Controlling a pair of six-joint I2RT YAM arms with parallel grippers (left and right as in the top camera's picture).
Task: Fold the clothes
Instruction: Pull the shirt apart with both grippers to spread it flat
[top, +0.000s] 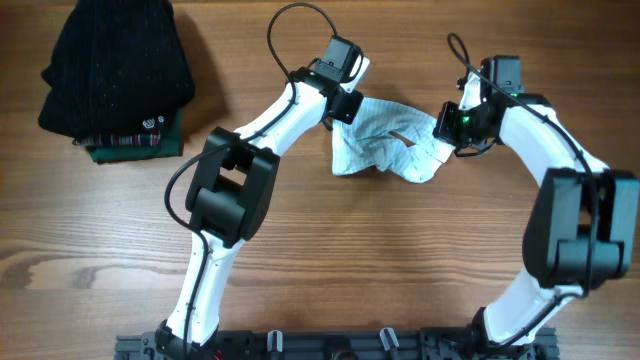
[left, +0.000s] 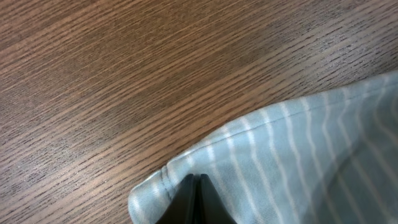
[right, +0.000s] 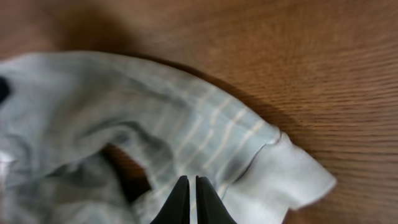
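Overhead: a small pale blue-white striped garment (top: 388, 142) is lying crumpled near the middle of the wooden table (top: 400, 270), stretching between the two arms. The left gripper (top: 341, 108) is meeting its upper left corner, and the right gripper (top: 447, 126) is above its upper right edge. Both sets of jaws are too hidden by the wrists here to tell how they are standing. Well apart, at the far left corner, a black knit garment (top: 115, 62) is sitting on top of a dark green garment (top: 132, 148) with plaid trim.

Left wrist: the dark fingers (left: 186, 198) are pressing tightly together with no gap showing, pinching the rolled hem of the striped cloth. The fabric is spreading away to the right over the wood grain.

Right wrist: the fingers (right: 178, 200) are standing almost closed, with only a thin slit between them, above the cloth where the stripes are running down to the tips. A plain white cuff (right: 291, 180) is jutting out to the right, just beside the fingers, resting on the table.
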